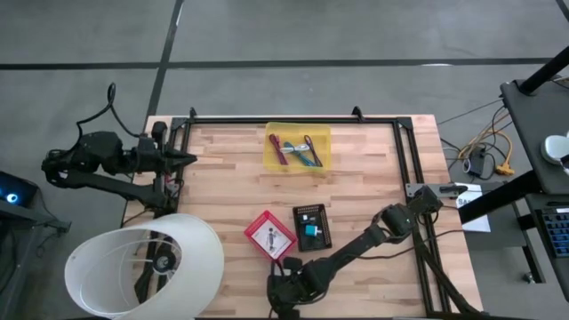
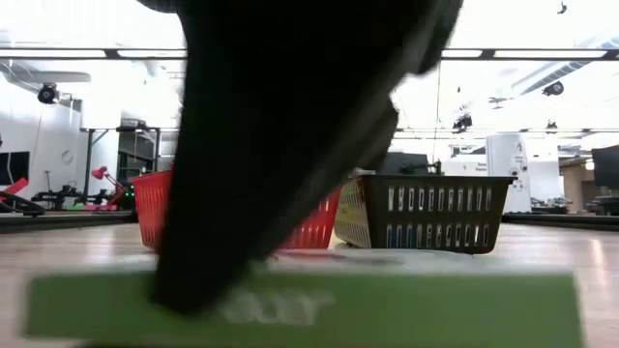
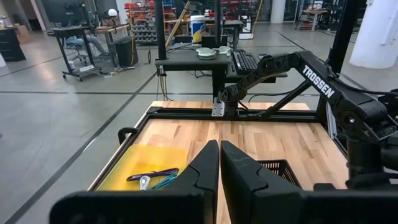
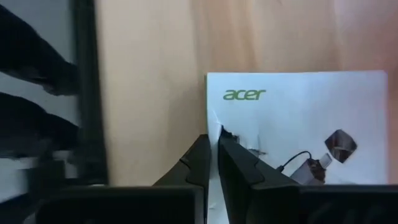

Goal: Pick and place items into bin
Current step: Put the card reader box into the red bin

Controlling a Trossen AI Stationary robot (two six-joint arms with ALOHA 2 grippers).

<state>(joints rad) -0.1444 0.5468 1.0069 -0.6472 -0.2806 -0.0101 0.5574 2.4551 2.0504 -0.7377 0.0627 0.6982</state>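
Observation:
A white printed card (image 4: 298,124) with a green edge and "acer" lettering moves with my right gripper near the wooden table's near edge; the low view shows its green edge (image 2: 387,304). My right gripper (image 4: 214,140) slants down onto it and is shut at its edge; in the high view (image 1: 283,286) it hides the card. The yellow bin (image 1: 322,133) stands at the far middle with pens and a teal-handled tool (image 1: 295,151) in it. My left gripper (image 1: 191,159) waits shut above the table's far left, touching nothing. My right gripper pinches one side edge of the card (image 4: 211,124) between its two fingers, close to the corner with the lettering. The fingers come from above, slanting down. The card is creased beside the fingertips (image 4: 227,134), and the rest of it moves with the gripper.
A red basket (image 1: 269,236) and a black basket (image 1: 311,228) stand just beyond my right gripper, between it and the bin. A big white shade (image 1: 142,267) overhangs the near left corner. Black frame rails (image 1: 293,120) border the table.

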